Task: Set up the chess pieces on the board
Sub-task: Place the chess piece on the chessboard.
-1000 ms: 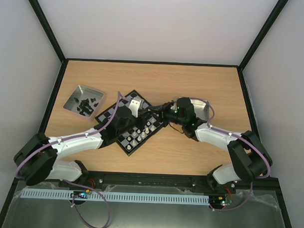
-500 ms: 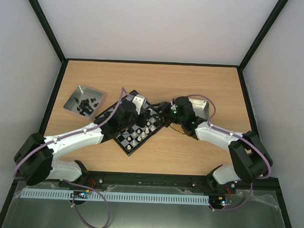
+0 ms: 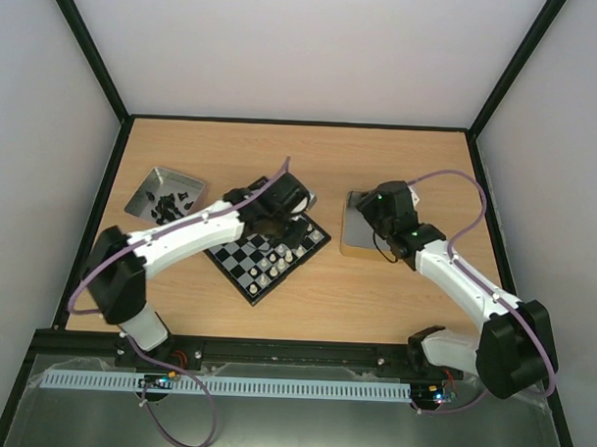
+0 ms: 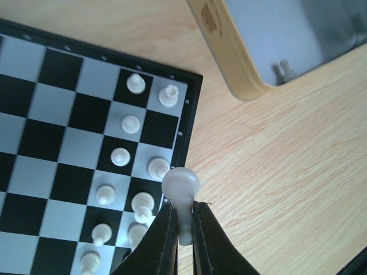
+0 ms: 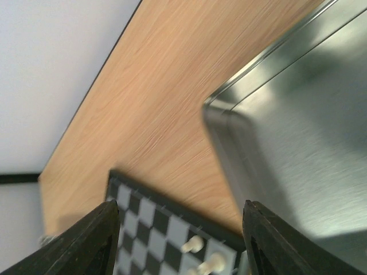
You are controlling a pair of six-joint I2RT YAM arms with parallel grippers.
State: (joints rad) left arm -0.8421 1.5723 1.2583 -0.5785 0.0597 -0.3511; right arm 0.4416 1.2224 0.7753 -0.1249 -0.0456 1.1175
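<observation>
white piece [image 4: 181,184]: tiny, likely light, slick | left hand [image 4: 184,224] pinches its stem | right hand [image 5: 179,240] spread, empty

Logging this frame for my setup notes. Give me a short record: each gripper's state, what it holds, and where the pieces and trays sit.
left gripper: shut on a white piece, by the edge of the board
right gripper: open, empty, over the right tray
board: white pieces standing in two rows near one edge
left tray: holds dark pieces
</observation>
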